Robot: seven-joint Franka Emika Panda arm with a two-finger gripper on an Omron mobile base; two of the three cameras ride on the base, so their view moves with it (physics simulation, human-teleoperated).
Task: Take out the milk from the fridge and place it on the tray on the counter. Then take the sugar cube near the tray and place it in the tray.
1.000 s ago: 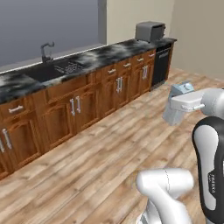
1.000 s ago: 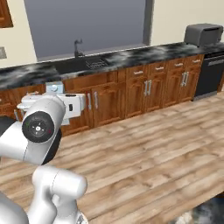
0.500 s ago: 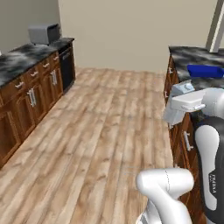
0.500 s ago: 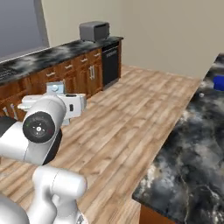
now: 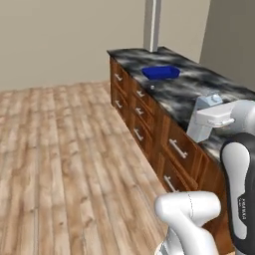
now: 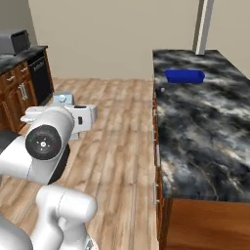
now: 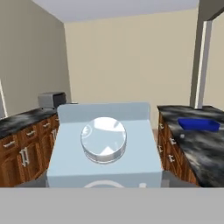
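Observation:
The milk [image 7: 104,151] is a pale carton with a round cap that sits close in front of the hand camera. My gripper [image 5: 203,113] is shut on it and holds it in the air beside the counter [image 5: 199,87], with the carton's top [image 6: 63,98] peeking above the hand. The blue tray [image 5: 160,72] lies on the black marble counter's far part, also seen as the tray [image 6: 184,76] and the tray [image 7: 199,124]. A tiny speck, the sugar cube [image 6: 161,90], lies just in front of the tray near the counter's edge. The fridge is out of view.
Brown drawers with silver handles [image 5: 139,117] run under the counter. A pale pillar [image 5: 152,25] rises behind the tray. Wooden floor [image 5: 64,149] stretches to the left. A second counter with a dark oven [image 6: 39,80] and a grey appliance [image 6: 14,41] runs along the left wall.
The whole picture has swung round with the base: the sink counter has swung to the left edge and the counter with the tray has come in. The milk has stayed in my gripper.

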